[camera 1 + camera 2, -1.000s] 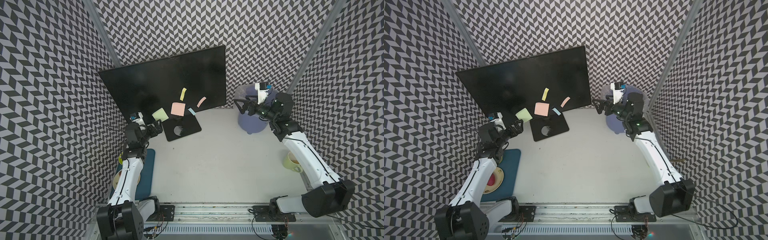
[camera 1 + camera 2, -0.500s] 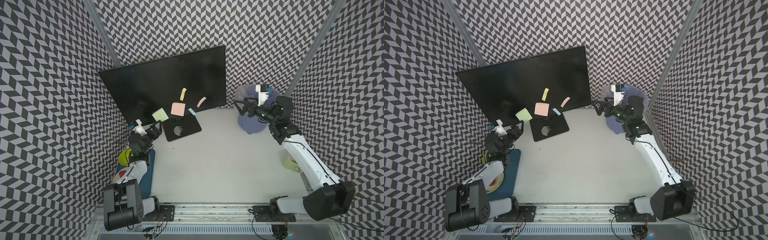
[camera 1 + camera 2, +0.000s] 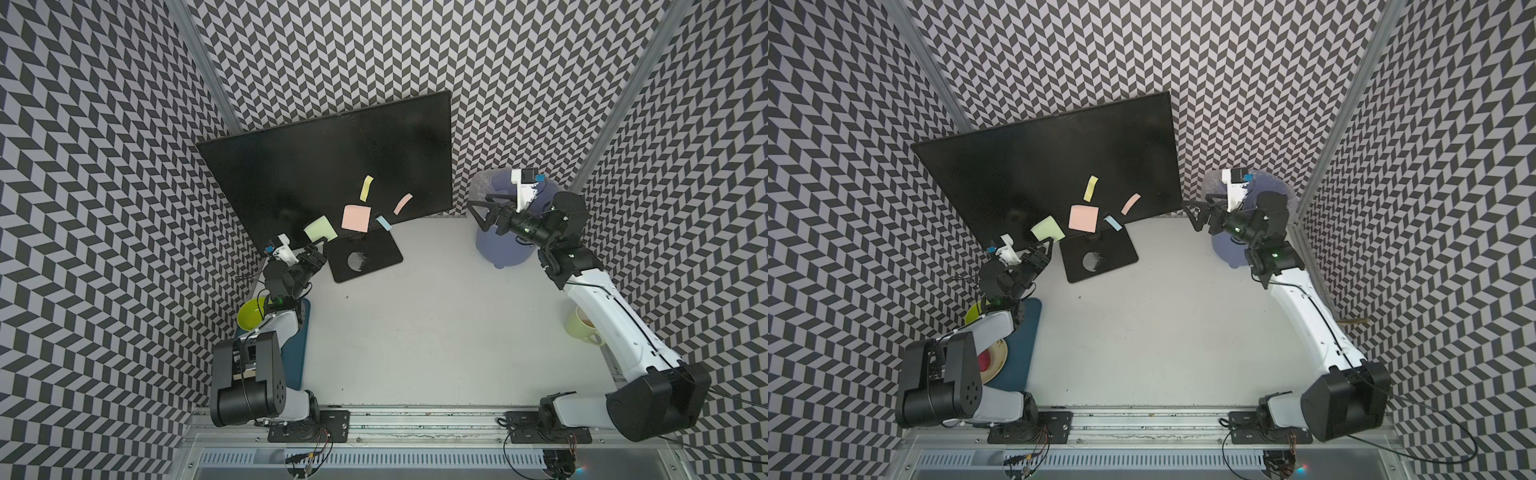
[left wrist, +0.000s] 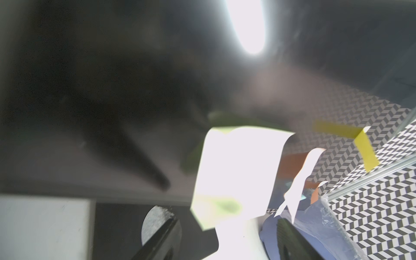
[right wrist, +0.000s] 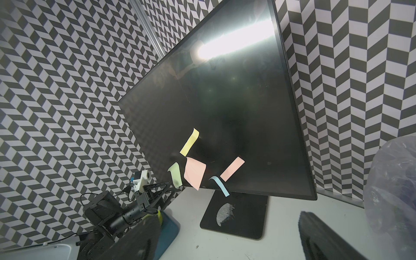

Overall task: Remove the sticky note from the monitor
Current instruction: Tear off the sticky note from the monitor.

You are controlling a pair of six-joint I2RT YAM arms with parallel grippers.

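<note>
Left gripper (image 3: 318, 249), jaws apart, straddles the free edge of the green sticky note (image 3: 320, 228) low on the monitor (image 3: 324, 166); right gripper (image 3: 477, 215) spread wide, well away; a shallow pinch could slip off the curling paper.

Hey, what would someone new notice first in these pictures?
The black monitor at the back, with five pastel notes clustered low on its screen. Next, the left gripper, open right at the green note at that cluster's left end. All around, dizzying black-and-white zigzag walls.
</note>
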